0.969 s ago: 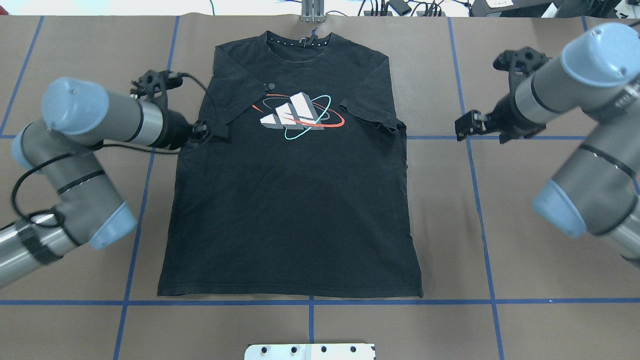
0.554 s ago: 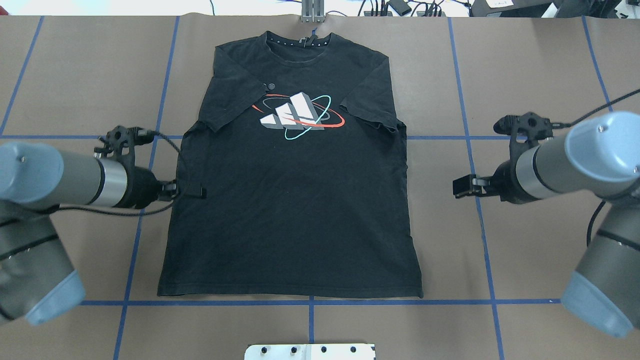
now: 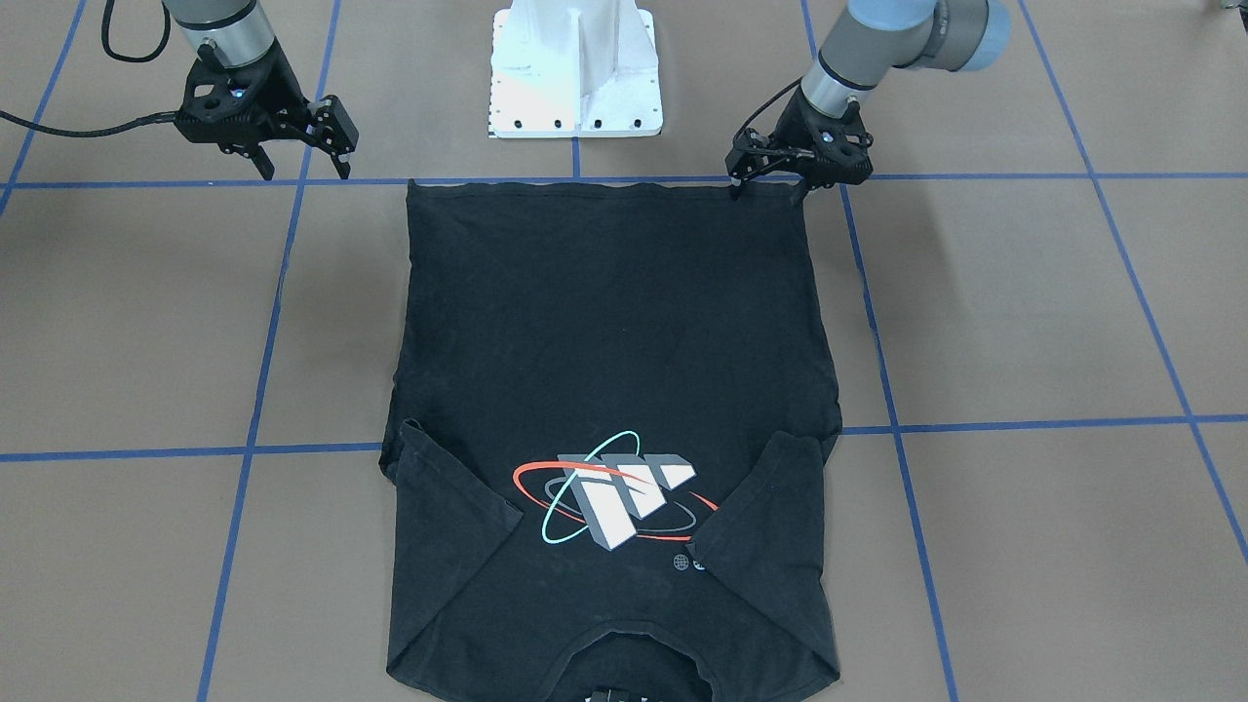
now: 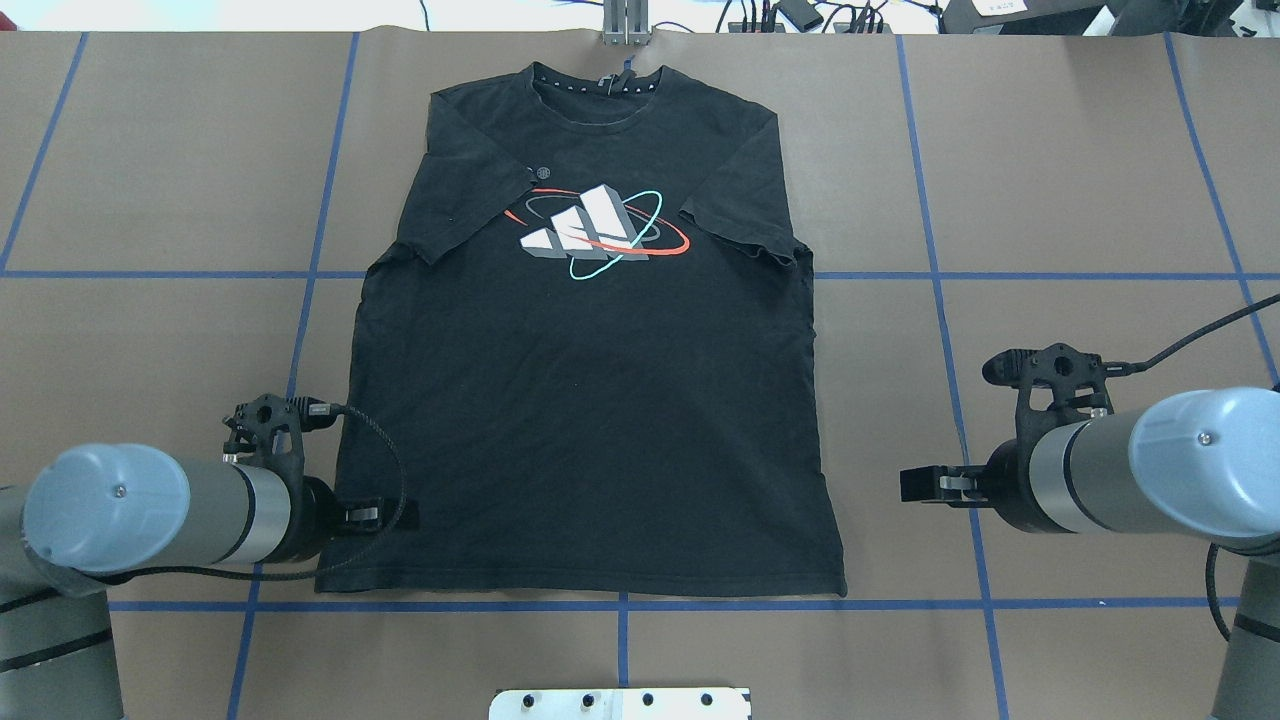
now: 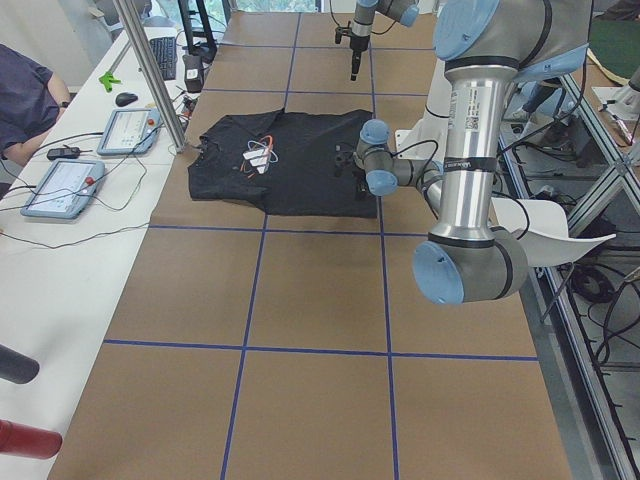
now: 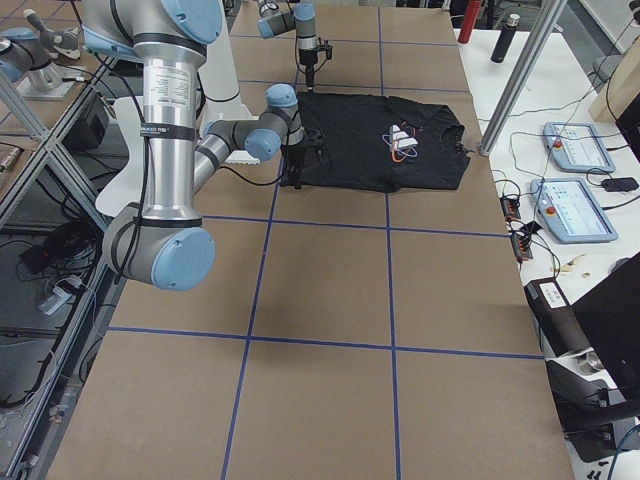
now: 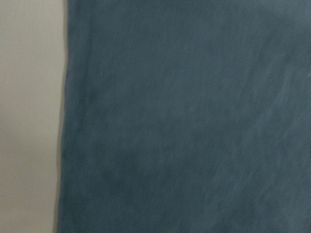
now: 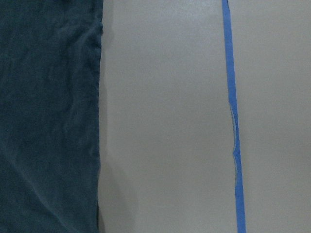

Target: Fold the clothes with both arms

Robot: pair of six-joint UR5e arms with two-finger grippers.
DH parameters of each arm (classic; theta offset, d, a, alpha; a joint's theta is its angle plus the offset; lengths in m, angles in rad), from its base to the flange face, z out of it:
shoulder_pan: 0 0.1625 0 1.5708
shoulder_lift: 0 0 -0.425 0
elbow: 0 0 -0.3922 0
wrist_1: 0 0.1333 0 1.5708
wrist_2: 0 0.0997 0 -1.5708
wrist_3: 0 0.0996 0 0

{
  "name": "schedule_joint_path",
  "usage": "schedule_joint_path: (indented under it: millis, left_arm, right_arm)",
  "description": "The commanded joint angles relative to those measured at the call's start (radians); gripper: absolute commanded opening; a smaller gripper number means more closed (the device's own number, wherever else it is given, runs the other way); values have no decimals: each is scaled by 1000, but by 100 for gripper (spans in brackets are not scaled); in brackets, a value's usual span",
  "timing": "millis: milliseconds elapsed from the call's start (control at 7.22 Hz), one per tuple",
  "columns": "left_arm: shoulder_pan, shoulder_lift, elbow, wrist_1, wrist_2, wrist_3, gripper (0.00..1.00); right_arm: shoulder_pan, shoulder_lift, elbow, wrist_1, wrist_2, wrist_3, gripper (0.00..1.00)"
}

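T-shirt [image 4: 590, 400]: flat, centre frame.
Left gripper [image 4: 400, 515]: released, over lower-left hem.
Right gripper [image 4: 908, 485]: released, lower right, off fabric.

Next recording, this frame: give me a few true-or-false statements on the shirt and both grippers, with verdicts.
1. The T-shirt lies flat, print up, both sleeves folded inward. True.
2. The left gripper is open over one corner of the hem. True.
3. The right gripper is shut on the hem. False: it is open over bare table, beside the shirt.
4. The collar lies nearest the robot's white base. False: the hem is nearest, and the collar is at the far edge.
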Motion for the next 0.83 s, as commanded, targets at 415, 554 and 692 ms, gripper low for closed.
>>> schedule_joint_path:
  millis: [415, 554, 692]
  left_arm:
    - [51, 73, 3, 11, 24, 4, 96]
    - [56, 73, 4, 11, 24, 4, 84]
    - [56, 73, 15, 11, 24, 5, 65]
  right_arm:
    - [-45, -1, 8, -1, -38, 34, 100]
    - [-45, -1, 6, -1, -42, 32, 100]
    - [-45, -1, 8, -1, -42, 32, 100]
